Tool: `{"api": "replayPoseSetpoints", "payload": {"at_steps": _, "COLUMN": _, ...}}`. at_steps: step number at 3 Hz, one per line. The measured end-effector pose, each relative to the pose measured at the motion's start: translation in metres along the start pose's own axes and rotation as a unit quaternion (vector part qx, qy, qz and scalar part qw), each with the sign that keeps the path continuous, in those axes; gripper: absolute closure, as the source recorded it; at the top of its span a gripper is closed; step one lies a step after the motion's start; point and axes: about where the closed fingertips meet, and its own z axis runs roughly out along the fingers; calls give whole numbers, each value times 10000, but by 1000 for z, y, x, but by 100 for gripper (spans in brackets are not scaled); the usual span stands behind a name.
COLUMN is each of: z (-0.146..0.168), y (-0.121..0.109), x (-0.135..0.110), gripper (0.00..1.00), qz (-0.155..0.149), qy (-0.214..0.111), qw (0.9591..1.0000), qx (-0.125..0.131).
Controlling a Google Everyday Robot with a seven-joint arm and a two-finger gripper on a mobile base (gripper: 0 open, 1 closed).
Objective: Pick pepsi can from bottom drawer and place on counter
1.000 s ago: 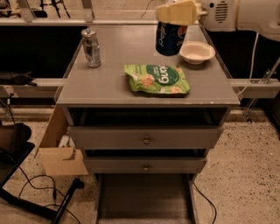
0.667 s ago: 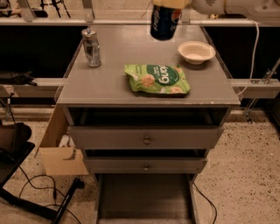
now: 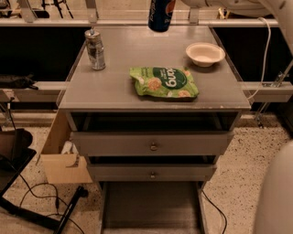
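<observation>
The pepsi can (image 3: 160,14), dark blue with white lettering, is at the top edge of the camera view, over the back of the counter (image 3: 137,59); its top is cut off by the frame. My gripper is above the frame, out of view; the white arm (image 3: 229,4) shows at the top right, and another white part of me at the lower right edge. I cannot tell whether the can hangs above the counter or touches it. The bottom drawer (image 3: 151,205) is pulled out at the foot of the cabinet, and its dark floor shows nothing on it.
On the counter stand a silver-grey can (image 3: 95,49) at the left, a green snack bag (image 3: 164,82) in the middle and a white bowl (image 3: 205,53) at the right. Two knobbed drawers (image 3: 153,145) are slightly open. A cardboard box (image 3: 62,160) and cables lie on the floor at left.
The pepsi can has moved left and up in the picture, toward the back of the counter. The gripper on its top has passed out of the frame.
</observation>
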Motion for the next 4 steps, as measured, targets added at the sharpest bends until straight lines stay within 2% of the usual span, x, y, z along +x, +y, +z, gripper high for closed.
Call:
{"api": "replayPoseSetpoints", "payload": {"at_steps": 1, "z": 32, "y": -52, "x": 41, "gripper": 100, "qz": 214, "qy": 247, "qw": 9983, "qx": 486}}
{"api": "replayPoseSetpoints", "payload": {"at_steps": 2, "z": 53, "y": -75, "x": 69, "gripper": 100, "qz": 128, "qy": 289, "qw": 9966, "qx": 760}}
{"api": "replayPoseSetpoints", "payload": {"at_steps": 3, "z": 83, "y": -82, "x": 93, "gripper": 100, "qz": -313, "qy": 270, "qw": 9950, "qx": 906}}
{"api": "replayPoseSetpoints", "payload": {"at_steps": 4, "z": 109, "y": -81, "x": 106, "gripper": 100, "qz": -818, "qy": 290, "qw": 9904, "qx": 1075}}
